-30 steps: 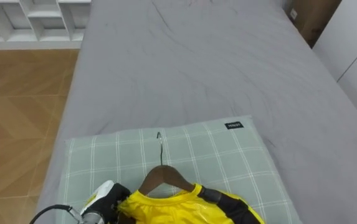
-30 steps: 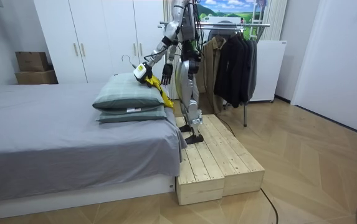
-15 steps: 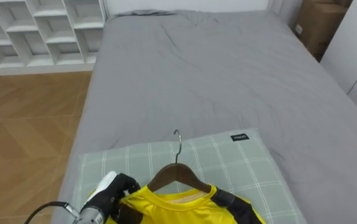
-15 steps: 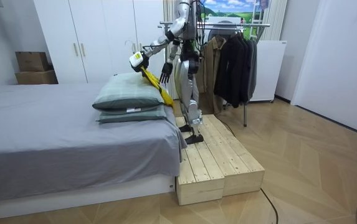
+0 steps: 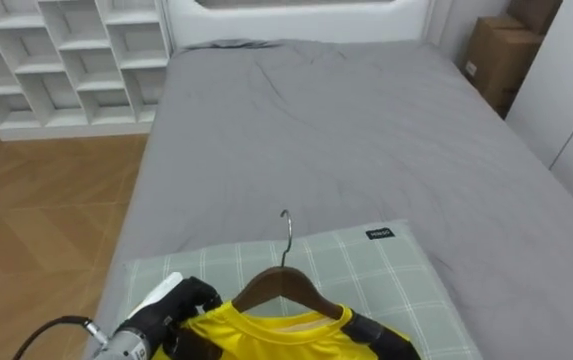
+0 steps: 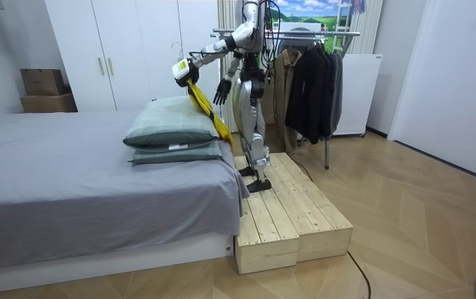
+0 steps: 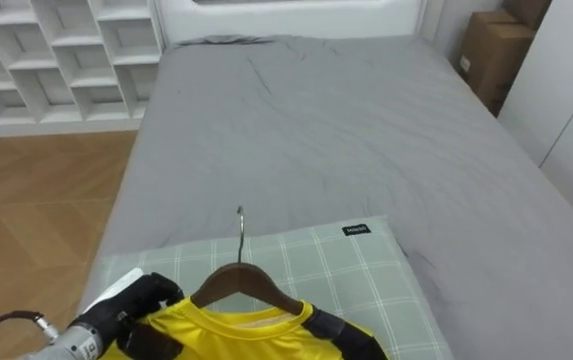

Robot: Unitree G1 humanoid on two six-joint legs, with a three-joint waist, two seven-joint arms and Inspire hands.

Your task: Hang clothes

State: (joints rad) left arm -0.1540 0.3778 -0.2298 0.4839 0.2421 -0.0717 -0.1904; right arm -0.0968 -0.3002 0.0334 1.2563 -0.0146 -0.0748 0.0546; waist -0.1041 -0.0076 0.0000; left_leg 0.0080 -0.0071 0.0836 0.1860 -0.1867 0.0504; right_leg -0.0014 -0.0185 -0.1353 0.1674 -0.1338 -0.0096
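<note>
Left hand point(image 5: 184, 303), at the lower left of the eye views, has its dark fingers curled round one shoulder of the brown wooden hanger point(image 5: 282, 284), whose wire hook points toward the top of the frame. The yellow shirt with black trim point(image 5: 278, 335) sits on the hanger at the bottom edge, over the green checked pillow point(image 5: 376, 268) on the grey bed point(image 5: 346, 130). The room view shows the change. A second ago that hand was low, on the pillow. Now it is raised above it, upper left of centre, and the shirt trails down from it past the pillow's end. Right hand point(image 6: 219, 91) hangs by the torso, fingers loose, holding nothing. The pick-up looks done. What remains, I judge, is turning to the metal clothes rack point(image 6: 337, 33) behind the robot, at the upper middle, and hooking the hanger on.
</note>
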